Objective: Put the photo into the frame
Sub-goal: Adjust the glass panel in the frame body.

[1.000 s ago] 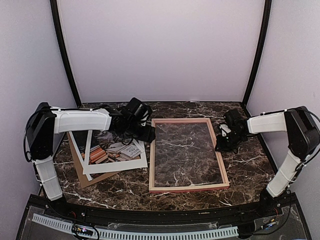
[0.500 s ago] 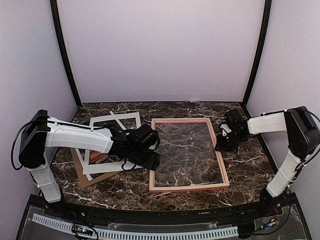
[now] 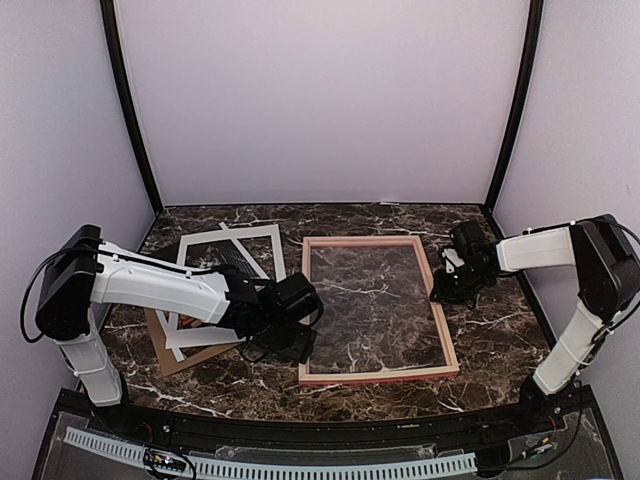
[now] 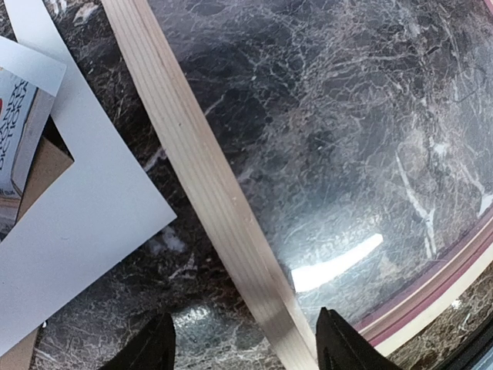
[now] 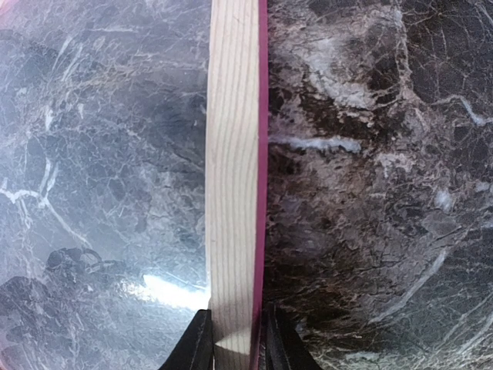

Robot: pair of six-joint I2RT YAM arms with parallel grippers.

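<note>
One frame rail lies inside the spread left claw.

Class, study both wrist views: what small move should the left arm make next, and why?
Probably close the left gripper on the left rail of the frame: its open jaws straddle it, while the right gripper clamps the right rail.

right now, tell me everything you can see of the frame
The frame is a large thin rectangle, pale wood with a pink edge, holding a glossy clear pane that shows the marble table beneath. It lies flat, right of centre. The right gripper is clamped on its right rail; the open left gripper straddles its left rail.
</note>
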